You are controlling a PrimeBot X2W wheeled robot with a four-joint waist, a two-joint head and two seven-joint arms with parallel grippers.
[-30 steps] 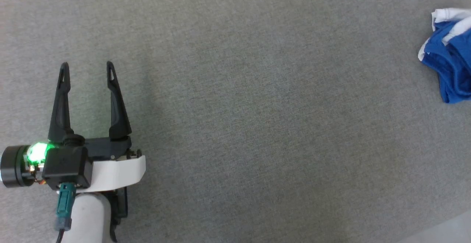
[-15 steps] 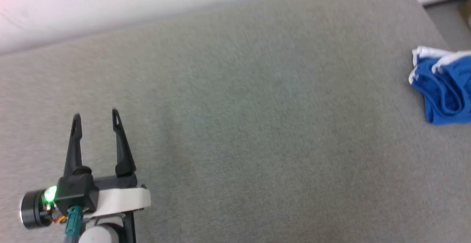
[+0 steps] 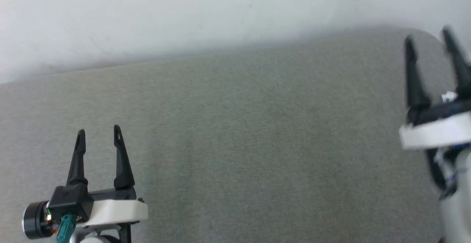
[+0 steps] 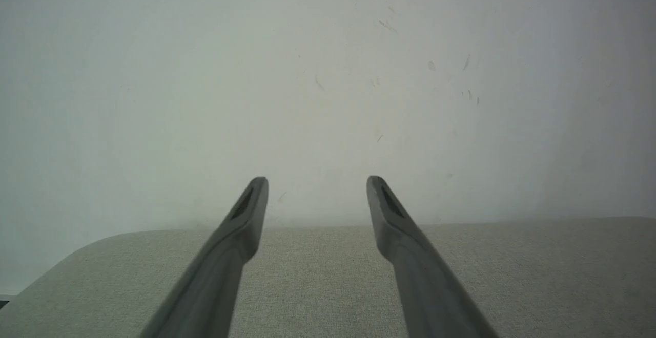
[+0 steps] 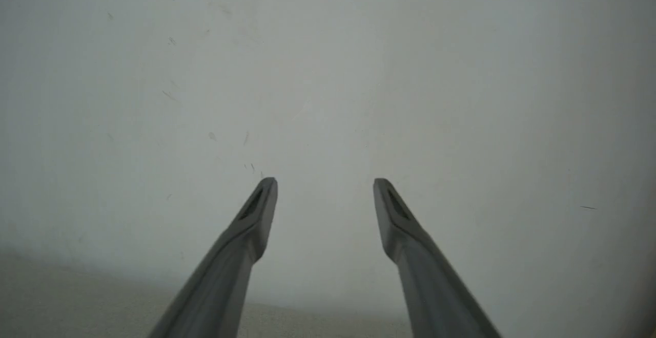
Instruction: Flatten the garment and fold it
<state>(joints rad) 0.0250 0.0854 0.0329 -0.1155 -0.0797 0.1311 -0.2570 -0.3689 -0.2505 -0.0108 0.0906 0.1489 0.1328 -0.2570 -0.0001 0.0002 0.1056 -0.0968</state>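
Work surface: grey cloth-covered pad [image 3: 257, 143], flat, with a rounded corner at the far right and, in the left wrist view, another at the far left. Its far edge meets a pale wall [image 3: 184, 14] that carries faint scuffs and specks.

Left gripper [image 3: 99, 130]: near left, above the pad, pointing toward the far side and the wall. Fingers apart, with bare pad showing between them and nothing held. A white shell [image 3: 114, 211] sits behind the finger base, a black cylinder [image 3: 33, 222] on its left, and a teal connector [image 3: 66, 230] below. In the left wrist view both fingers [image 4: 233, 246] are sharp, with their tips just above the line of the pad's far edge and the wall beyond.

Right gripper [image 3: 428, 35]: at the right edge, farther away than the left one, partly cut off by the picture edge and blurred. Fingers apart, nothing between them, tips over the pad's far right corner. In the right wrist view its fingers [image 5: 241, 246] stand against the wall, with a thin strip of pad along the near edge.

The two grippers are well apart, with grey pad between them.

Garment: I cannot tell its place from these views. A small white scrap [image 3: 449, 96] sits at the base of the right gripper's fingers, and there are blue flecks [image 3: 450, 176] lower along that arm. Both are too blurred to say whether they are cloth or wiring. The garment's colour, folds and lie cannot be told.
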